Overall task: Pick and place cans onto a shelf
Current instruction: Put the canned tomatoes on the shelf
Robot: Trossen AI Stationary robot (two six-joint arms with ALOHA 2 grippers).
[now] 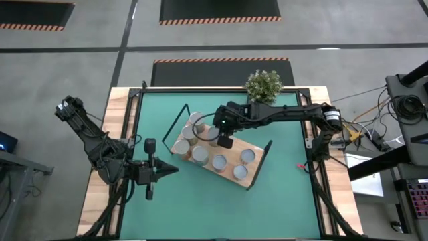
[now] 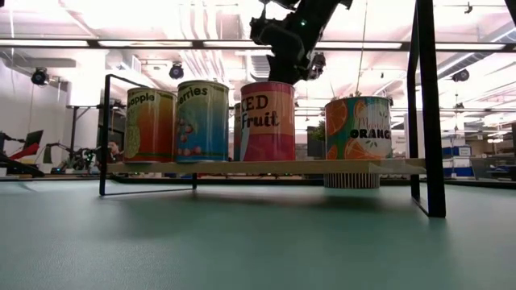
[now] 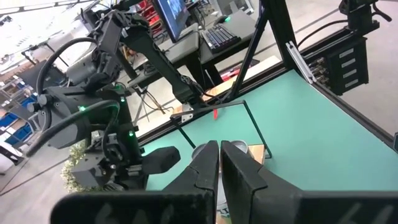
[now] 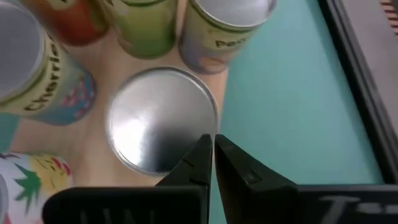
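You see the right gripper (image 4: 213, 146), its dark fingers pressed together, at lower centre over a silvery round-topped can (image 4: 160, 119) on the light-wood board (image 4: 99, 93).

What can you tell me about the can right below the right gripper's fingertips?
The can is a small metal tin with a plain, shiny silver round top and a raised rim. It stands upright on the light-wood shelf, close to the edge toward the green mat, with other labelled cans nearby. The right gripper hangs above its rim with fingers shut, holding nothing. Its label is hidden from above.
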